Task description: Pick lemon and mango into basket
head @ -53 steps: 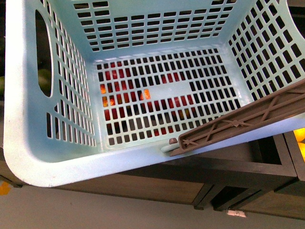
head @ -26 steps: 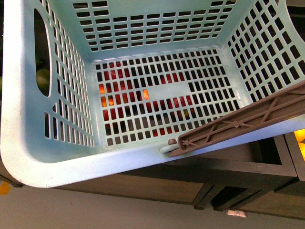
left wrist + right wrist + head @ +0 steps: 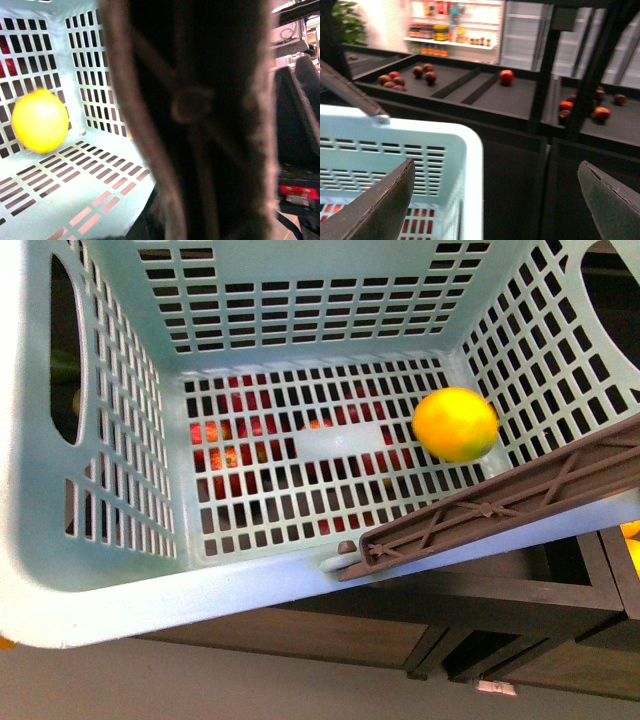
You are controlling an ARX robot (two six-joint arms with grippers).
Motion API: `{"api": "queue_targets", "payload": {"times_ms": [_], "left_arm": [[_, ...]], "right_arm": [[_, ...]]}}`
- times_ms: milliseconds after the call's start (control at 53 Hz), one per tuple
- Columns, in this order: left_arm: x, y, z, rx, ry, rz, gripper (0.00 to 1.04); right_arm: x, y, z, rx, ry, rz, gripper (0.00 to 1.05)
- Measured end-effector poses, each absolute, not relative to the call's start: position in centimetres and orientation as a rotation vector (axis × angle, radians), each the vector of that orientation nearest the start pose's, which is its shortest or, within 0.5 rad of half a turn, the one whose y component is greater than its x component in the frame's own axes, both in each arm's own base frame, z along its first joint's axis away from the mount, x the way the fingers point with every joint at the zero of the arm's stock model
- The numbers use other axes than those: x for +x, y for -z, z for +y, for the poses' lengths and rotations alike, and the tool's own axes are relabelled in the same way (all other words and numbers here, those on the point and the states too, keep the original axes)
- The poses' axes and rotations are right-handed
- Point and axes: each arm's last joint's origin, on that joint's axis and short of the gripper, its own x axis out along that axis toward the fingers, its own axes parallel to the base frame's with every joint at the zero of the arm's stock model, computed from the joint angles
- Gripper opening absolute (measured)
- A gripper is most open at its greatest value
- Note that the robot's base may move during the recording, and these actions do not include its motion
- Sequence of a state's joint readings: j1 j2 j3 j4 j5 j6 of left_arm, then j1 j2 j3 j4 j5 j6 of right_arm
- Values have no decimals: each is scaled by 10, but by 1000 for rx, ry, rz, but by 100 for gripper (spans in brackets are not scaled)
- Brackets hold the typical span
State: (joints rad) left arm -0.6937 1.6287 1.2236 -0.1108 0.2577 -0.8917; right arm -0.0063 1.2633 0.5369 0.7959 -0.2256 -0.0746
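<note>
A bright yellow lemon (image 3: 455,424) lies inside the pale mint-blue basket (image 3: 150,600), by its right wall; the left wrist view shows the lemon (image 3: 40,120) on the slotted floor, a little blurred. My left gripper is shut on the basket's brown handle (image 3: 500,505), and that handle (image 3: 200,115) fills the left wrist view and hides the fingers. My right gripper (image 3: 495,210) stands open and holds nothing, over the basket's rim (image 3: 465,150). The mango is out of view.
Red fruit (image 3: 225,455) shows through the basket's floor slots. A dark wooden display stand (image 3: 450,600) lies under the basket, with cropped yellow fruit (image 3: 632,540) at its right edge. Dark shelf trays with red fruit (image 3: 506,76) lie beyond the right gripper.
The lemon has appeared inside the basket, which was empty before. The basket has shifted slightly toward the camera and to the left.
</note>
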Motion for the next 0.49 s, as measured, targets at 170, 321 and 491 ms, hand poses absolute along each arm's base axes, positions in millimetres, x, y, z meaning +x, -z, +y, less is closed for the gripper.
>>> {"api": "queue_targets", "payload": {"times_ms": [170,321,491], "left_arm": [[278,-278,-240,-687,629,892,4],[277,-278,-242,-689,641,900,4],[277,-278,-241,-687,632,894,4]], "right_arm": [[234,-257,-9,-27,-34,-93,92],[212,-230,-1,-14,-2,12,62],[194,-216,-1,-13,1,7,37]]}}
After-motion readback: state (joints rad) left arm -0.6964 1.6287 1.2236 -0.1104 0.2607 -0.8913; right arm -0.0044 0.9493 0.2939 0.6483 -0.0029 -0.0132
